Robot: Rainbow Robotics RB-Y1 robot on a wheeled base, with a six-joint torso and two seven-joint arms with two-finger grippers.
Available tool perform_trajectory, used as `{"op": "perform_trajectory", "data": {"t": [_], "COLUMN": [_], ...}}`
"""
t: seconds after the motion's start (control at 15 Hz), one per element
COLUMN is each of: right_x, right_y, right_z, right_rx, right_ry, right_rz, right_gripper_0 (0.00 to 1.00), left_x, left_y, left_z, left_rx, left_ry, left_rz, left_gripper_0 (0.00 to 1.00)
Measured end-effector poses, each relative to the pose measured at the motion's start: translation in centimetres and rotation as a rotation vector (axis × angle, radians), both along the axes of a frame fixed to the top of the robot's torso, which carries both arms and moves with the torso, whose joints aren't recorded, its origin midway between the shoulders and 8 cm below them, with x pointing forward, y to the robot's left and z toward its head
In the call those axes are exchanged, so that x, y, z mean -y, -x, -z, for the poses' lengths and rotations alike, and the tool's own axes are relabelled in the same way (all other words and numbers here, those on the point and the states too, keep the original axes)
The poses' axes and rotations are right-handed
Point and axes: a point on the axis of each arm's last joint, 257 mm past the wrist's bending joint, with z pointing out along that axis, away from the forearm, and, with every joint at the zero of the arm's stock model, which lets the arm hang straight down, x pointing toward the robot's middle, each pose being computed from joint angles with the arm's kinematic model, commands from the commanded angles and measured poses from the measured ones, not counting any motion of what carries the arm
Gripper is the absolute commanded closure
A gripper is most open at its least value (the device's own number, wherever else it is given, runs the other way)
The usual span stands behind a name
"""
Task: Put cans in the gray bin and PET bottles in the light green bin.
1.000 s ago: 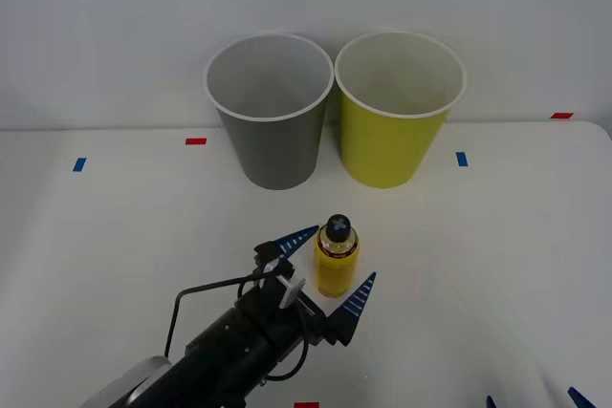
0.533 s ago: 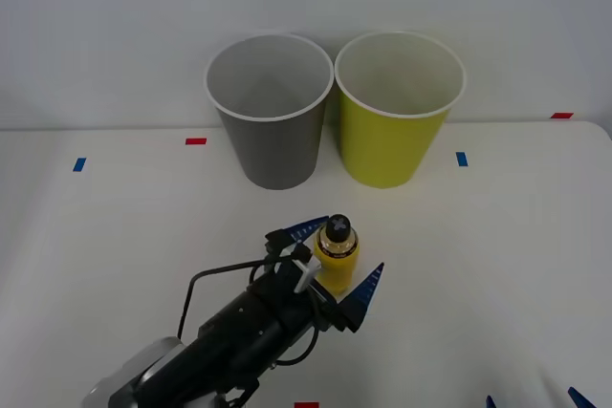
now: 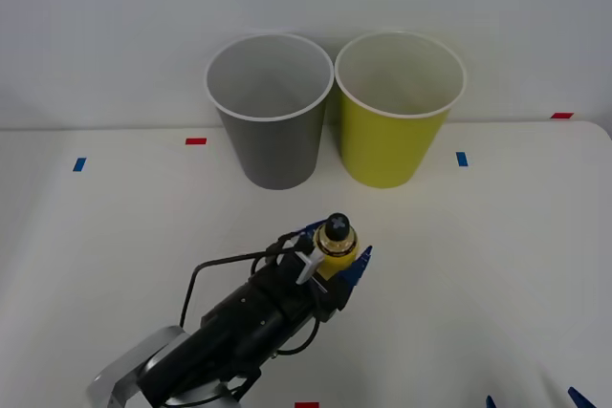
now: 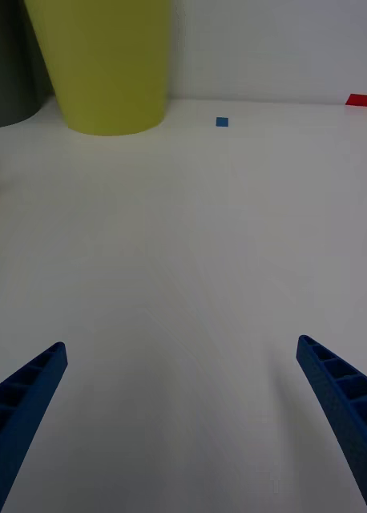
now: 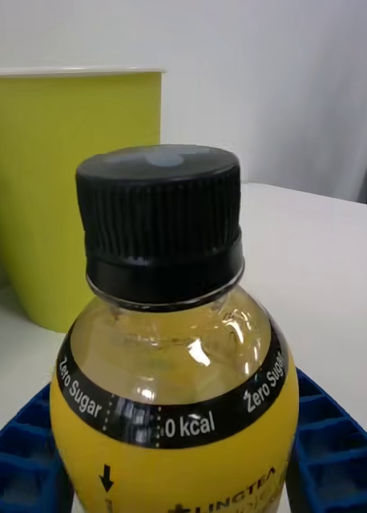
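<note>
At six o'clock from the light green bin (image 3: 399,107), the PET bottle (image 3: 336,247) is just being closed on by the left gripper (image 3: 335,253); lifting can be tried once it is gripped

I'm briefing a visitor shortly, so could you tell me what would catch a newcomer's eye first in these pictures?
First, the small yellow PET bottle with its black cap, standing upright mid-table with the left gripper closing on its body. Behind it, at the table's far edge, the gray bin and the light green bin stand side by side, gray on the left. The right gripper waits open over the table's near right corner.
</note>
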Motion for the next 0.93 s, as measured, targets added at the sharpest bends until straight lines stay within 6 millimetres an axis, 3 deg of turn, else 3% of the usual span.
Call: {"op": "perform_trajectory", "data": {"t": [0.6, 0.93], "right_x": [0.0, 0.0], "right_y": [0.0, 0.0], "right_z": [0.0, 0.0], "right_rx": [0.0, 0.0], "right_ry": [0.0, 0.0], "right_rz": [0.0, 0.0], "right_gripper_0": [0.0, 0.0], "left_x": [-0.5, -2.4], "left_y": [-0.5, -1.1], "left_z": [0.1, -3.6], "left_rx": [-0.055, -0.162], "left_ry": [-0.066, -0.182], "left_rz": [-0.015, -0.057], "left_gripper_0": [1.0, 1.0]}}
